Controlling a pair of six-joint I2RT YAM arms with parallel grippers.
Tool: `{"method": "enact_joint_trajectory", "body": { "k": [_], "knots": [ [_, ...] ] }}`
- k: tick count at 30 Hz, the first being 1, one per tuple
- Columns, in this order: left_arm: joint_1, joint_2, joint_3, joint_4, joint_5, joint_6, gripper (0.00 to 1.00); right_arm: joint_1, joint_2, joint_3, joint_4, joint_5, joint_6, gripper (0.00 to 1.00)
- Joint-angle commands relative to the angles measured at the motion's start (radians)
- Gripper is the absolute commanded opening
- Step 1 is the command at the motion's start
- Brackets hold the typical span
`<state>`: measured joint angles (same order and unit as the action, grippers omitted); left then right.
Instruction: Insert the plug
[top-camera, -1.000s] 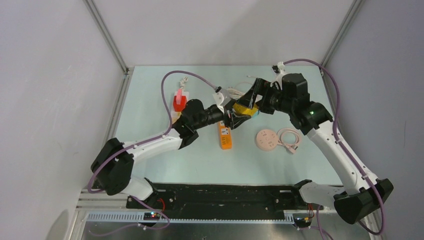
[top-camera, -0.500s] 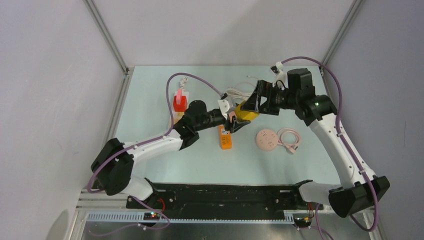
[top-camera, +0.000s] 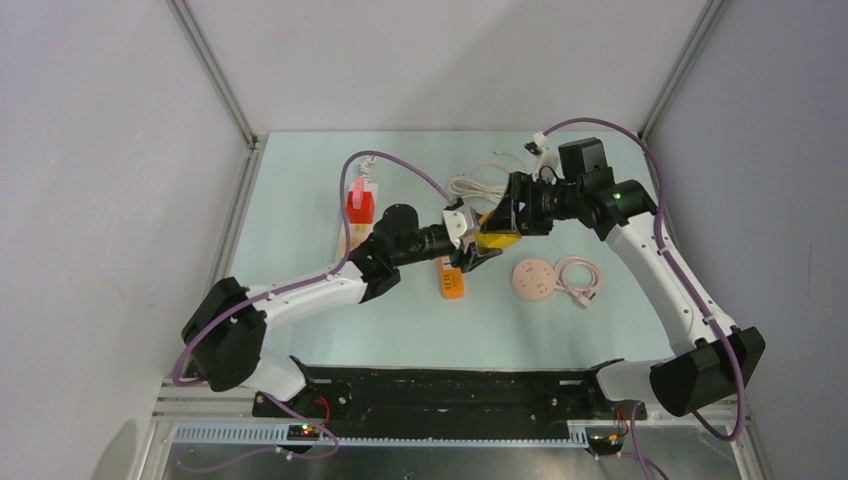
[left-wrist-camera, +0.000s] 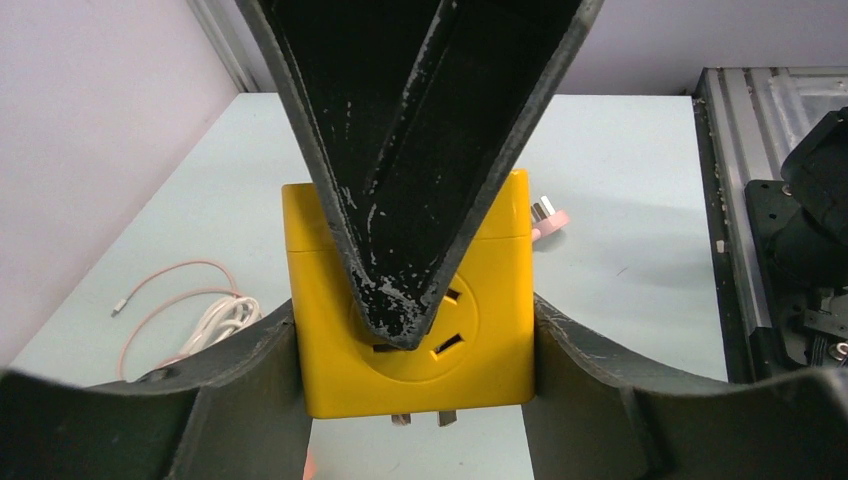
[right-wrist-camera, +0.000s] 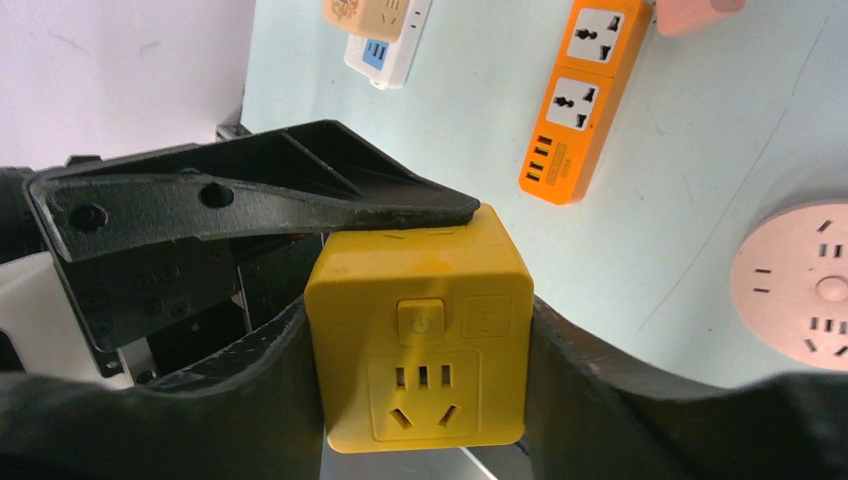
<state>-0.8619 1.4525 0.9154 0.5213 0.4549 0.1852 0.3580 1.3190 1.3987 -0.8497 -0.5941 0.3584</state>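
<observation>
The plug is a yellow cube adapter (top-camera: 497, 238) held in the air between both arms, above the table's middle. My left gripper (top-camera: 472, 250) is shut on its two sides (left-wrist-camera: 412, 330), and two metal prongs (left-wrist-camera: 420, 418) stick out below the cube. My right gripper (top-camera: 503, 222) is also shut on the cube (right-wrist-camera: 420, 330), its fingers pressed against the sides of the face with the power button. One right finger (left-wrist-camera: 420, 150) crosses the cube's socket face. An orange power strip (top-camera: 450, 277) lies on the table just below the cube.
A round pink socket (top-camera: 532, 279) and a coiled pink cable (top-camera: 580, 275) lie right of the strip. A red block (top-camera: 359, 205) stands at the left. White cables (top-camera: 475, 187) lie behind the grippers. A white and tan strip (right-wrist-camera: 385, 30) lies beyond the orange one.
My right gripper closed on the yellow cube. The cube and both grippers drifted slightly nearer. The left grip held throughout.
</observation>
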Motion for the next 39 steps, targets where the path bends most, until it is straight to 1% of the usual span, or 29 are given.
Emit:
{"method": "enact_joint_trajectory", "body": {
  "k": [1,2,4,6,7,9,10,11,12,14,16,17,21,23,26,28,33,39],
  "knots": [
    [-0.008,-0.039,0.015,0.044,-0.051,0.004,0.37,0.009,0.021,0.037,-0.009,-0.091,-0.040,0.15],
    [-0.008,-0.041,0.014,0.044,-0.088,-0.020,0.69,0.008,0.021,0.041,-0.016,-0.070,-0.074,0.11],
    [-0.009,-0.053,0.003,0.044,-0.129,-0.037,0.95,0.001,0.014,0.041,-0.033,-0.008,-0.140,0.00],
    [-0.008,-0.076,-0.031,0.045,-0.164,-0.037,0.99,-0.019,0.005,0.037,-0.038,0.083,-0.206,0.00],
    [-0.007,-0.097,-0.043,0.045,-0.186,-0.033,0.99,-0.029,0.000,0.035,-0.033,0.116,-0.256,0.00],
    [-0.004,-0.137,-0.083,0.045,-0.220,-0.030,1.00,-0.059,-0.022,0.003,0.016,0.258,-0.335,0.00],
    [-0.003,-0.152,-0.113,0.046,-0.233,-0.032,1.00,-0.066,-0.045,-0.036,0.064,0.296,-0.368,0.00],
    [0.000,-0.182,-0.128,0.045,-0.258,-0.035,1.00,-0.076,-0.056,-0.059,0.086,0.344,-0.438,0.00],
    [0.001,-0.200,-0.165,0.045,-0.269,-0.036,1.00,-0.086,-0.074,-0.099,0.112,0.355,-0.473,0.00],
    [0.009,-0.252,-0.216,0.046,-0.316,-0.035,1.00,-0.121,-0.084,-0.154,0.110,0.373,-0.566,0.00],
    [0.014,-0.304,-0.265,0.045,-0.385,-0.035,1.00,-0.166,-0.092,-0.193,0.077,0.357,-0.640,0.00],
    [0.020,-0.332,-0.280,0.045,-0.401,-0.034,1.00,-0.193,-0.104,-0.225,0.068,0.324,-0.684,0.00],
    [0.034,-0.409,-0.359,0.045,-0.447,-0.048,1.00,-0.249,-0.148,-0.322,0.021,0.263,-0.762,0.00],
    [0.037,-0.450,-0.392,0.044,-0.502,-0.066,1.00,-0.271,-0.174,-0.350,-0.013,0.231,-0.784,0.00],
    [0.042,-0.519,-0.442,0.023,-0.580,-0.134,1.00,-0.289,-0.206,-0.384,-0.050,0.165,-0.844,0.00],
    [0.041,-0.544,-0.466,0.014,-0.596,-0.168,1.00,-0.295,-0.208,-0.400,-0.057,0.113,-0.874,0.00],
    [0.042,-0.579,-0.497,-0.005,-0.617,-0.178,1.00,-0.298,-0.186,-0.461,0.008,0.028,-0.873,0.00],
    [0.044,-0.606,-0.513,-0.017,-0.653,-0.168,1.00,-0.298,-0.188,-0.579,0.151,0.121,-0.823,0.00]
  ]
}}
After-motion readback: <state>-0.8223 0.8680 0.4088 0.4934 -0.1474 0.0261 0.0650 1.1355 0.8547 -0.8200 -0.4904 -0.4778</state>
